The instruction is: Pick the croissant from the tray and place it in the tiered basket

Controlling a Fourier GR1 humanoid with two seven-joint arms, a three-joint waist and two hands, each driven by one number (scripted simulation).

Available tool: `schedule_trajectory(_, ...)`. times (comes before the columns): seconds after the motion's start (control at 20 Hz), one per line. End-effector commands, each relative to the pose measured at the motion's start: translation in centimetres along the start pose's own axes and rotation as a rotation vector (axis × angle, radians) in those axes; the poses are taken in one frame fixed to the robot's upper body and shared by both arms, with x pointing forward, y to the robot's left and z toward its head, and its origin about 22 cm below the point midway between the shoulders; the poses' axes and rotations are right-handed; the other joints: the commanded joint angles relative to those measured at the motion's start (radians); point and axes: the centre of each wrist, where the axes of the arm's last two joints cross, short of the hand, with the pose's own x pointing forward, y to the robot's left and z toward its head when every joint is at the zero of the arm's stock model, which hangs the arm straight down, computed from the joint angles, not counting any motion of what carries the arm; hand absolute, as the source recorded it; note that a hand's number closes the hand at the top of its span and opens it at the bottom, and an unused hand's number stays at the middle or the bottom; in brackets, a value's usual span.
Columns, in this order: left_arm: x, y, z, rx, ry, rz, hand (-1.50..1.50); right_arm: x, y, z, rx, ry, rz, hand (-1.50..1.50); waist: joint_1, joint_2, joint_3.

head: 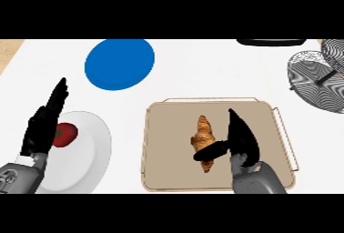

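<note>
Golden-brown, the croissant [203, 139] lies lengthwise on the tan tray [168, 136], near its middle. The right hand [240, 139] sits just beside it on the right, fingers straight and pointing away, thumb reaching across the croissant's lower end; nothing is clasped. The left hand [46, 119] rests open at the left, fingers straight, over the edge of a white plate [91, 154] holding a red tomato [65, 134]. A blue plate [119, 63] lies farther back, and the wire tiered basket [319, 79] stands at the far right.

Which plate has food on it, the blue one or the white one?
The white plate, at the left by the left hand, holds a red tomato. The blue plate, farther back, is bare.
</note>
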Motion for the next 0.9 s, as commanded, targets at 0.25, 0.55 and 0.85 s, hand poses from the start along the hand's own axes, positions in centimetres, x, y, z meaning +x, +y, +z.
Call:
schedule_trajectory(0.25,1.2,-0.1,0.1,-0.009,-0.001,0.002,0.00,1.3,1.0,-0.9,0.031,0.222,-0.028,-1.50,0.006,0.001,0.001)
schedule_trajectory(0.55,-0.2,0.8,-0.4,0.011,0.005,-0.011,0.00,2.4,1.0,-0.7,0.096,0.226,-0.057,-1.50,0.003,0.002,0.001)
schedule_trajectory(0.85,0.4,0.3,-0.9,0.006,-0.015,-0.010,0.00,2.7,3.1,-0.5,0.170,0.095,0.160,1.50,-0.001,0.002,0.001)
